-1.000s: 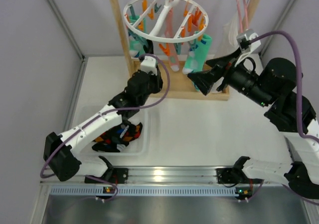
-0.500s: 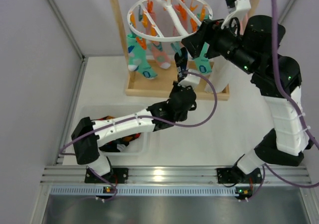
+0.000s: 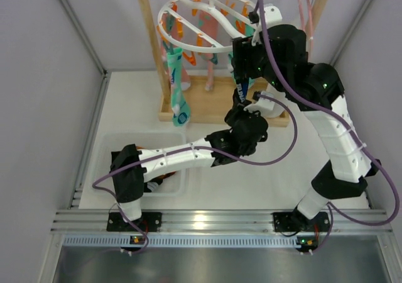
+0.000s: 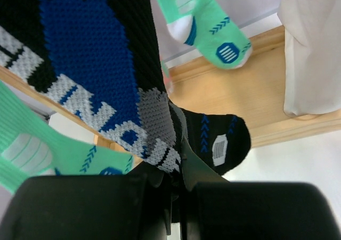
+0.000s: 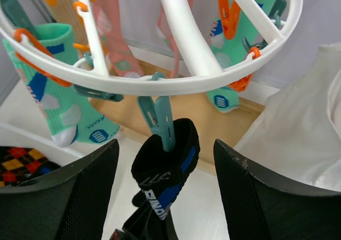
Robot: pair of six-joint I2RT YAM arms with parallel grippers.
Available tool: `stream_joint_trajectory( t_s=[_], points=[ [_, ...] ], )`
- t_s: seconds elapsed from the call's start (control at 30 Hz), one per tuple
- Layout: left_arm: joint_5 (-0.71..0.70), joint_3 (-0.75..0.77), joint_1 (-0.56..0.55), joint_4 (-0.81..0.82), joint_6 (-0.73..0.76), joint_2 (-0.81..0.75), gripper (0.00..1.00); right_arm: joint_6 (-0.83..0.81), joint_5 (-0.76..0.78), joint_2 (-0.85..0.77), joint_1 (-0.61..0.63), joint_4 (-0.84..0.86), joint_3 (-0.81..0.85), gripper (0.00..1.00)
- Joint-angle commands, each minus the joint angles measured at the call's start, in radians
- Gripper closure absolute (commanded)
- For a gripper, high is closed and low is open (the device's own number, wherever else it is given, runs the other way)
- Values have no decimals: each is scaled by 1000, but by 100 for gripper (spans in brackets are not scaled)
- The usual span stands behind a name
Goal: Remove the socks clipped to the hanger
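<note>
The white bench (image 3: 270, 182) carries a wooden rack frame (image 3: 146, 44) along its far side. The right arm (image 3: 333, 126) rises from the near right corner and bends over to the rack. The left arm (image 3: 182, 157) stretches from the near left across the bench toward the rack's base. A white garment (image 5: 298, 128) hangs at the right side of the rack. A clear bin (image 3: 103, 146) sits near the left edge of the bench, under the left arm. It holds a diamond-patterned sock (image 5: 16, 162) in red, orange and yellow.

The hanger (image 5: 184, 84), a white ring with curved crossbars, hangs by its hook from the frame's top bar. Orange and teal pegs (image 5: 230, 16) dangle round it. Teal-green socks (image 3: 178, 88) hang clipped at the ring's left side and pink socks (image 5: 114, 42) toward its middle.

A black sock (image 5: 165, 165) with blue and grey marks hangs from the near rim, its cuff pinched in a teal peg (image 5: 160, 117).

The left fingers (image 4: 85, 208) are closed tight on the lower part of this black sock, with the fabric pinched between them. The right fingers (image 5: 58, 192) stand well apart on either side of the sock's cuff and its peg. There is clear space on both sides and they grip nothing.
</note>
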Motion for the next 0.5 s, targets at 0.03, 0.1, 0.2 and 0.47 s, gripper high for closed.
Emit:
stream_joint_trajectory(
  t_s=[0.03, 0.1, 0.2, 0.47],
  points=[
    [-14, 60, -14, 35, 31, 22, 100, -91, 129, 51, 18, 15, 14, 32],
    [-6, 68, -16, 35, 31, 33, 100, -114, 138, 70, 21, 34, 17, 34],
    [-5, 83, -16, 35, 36, 43, 100, -130, 146, 102, 41, 57, 21, 35],
    [5, 92, -16, 35, 33, 48, 100, -239, 308, 153, 75, 165, -12, 42]
  ],
)
